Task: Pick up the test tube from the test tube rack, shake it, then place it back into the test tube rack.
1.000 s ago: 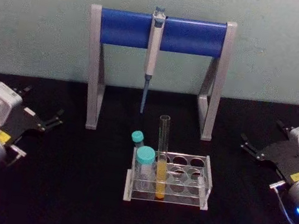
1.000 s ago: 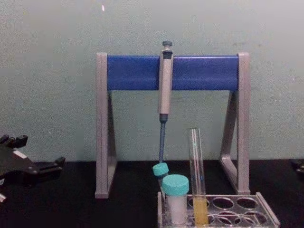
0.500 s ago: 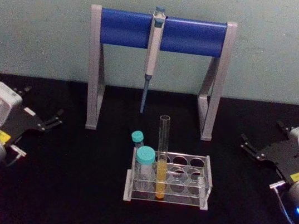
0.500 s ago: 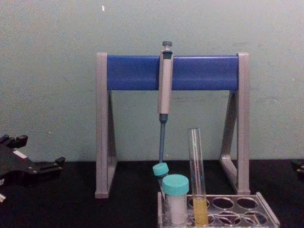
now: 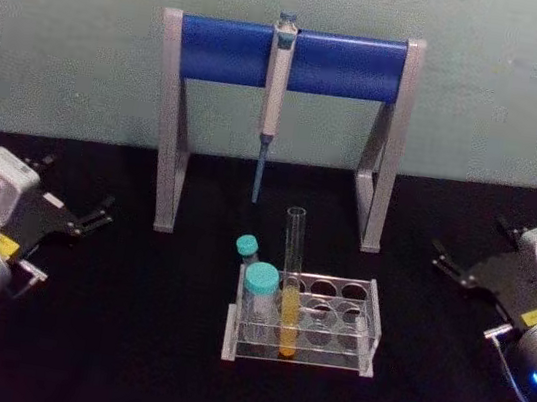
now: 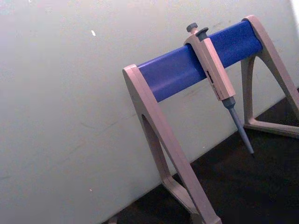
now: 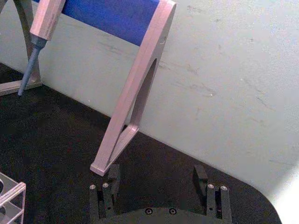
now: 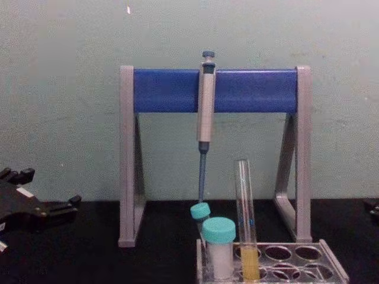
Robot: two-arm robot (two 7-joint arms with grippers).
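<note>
The test tube (image 5: pixel 291 265) stands upright in the test tube rack (image 5: pixel 367 329) at the table's middle, its yellow liquid low inside; the chest view shows the test tube (image 8: pixel 245 219) in the rack (image 8: pixel 323 265) too. My left gripper (image 5: pixel 77 185) rests open at the far left, well away from the rack, and appears in the chest view as well (image 8: pixel 50 188). My right gripper (image 5: pixel 469 238) rests open at the far right. In the right wrist view its fingers (image 7: pixel 112 176) stand apart with nothing between them.
Two teal-capped vials (image 5: pixel 259 291) sit in the rack's left end beside the tube. Behind stands a grey-legged stand with a blue crossbar (image 5: pixel 230 51), a grey pipette (image 5: pixel 276 81) hanging from it. Black table stretches between each gripper and the rack.
</note>
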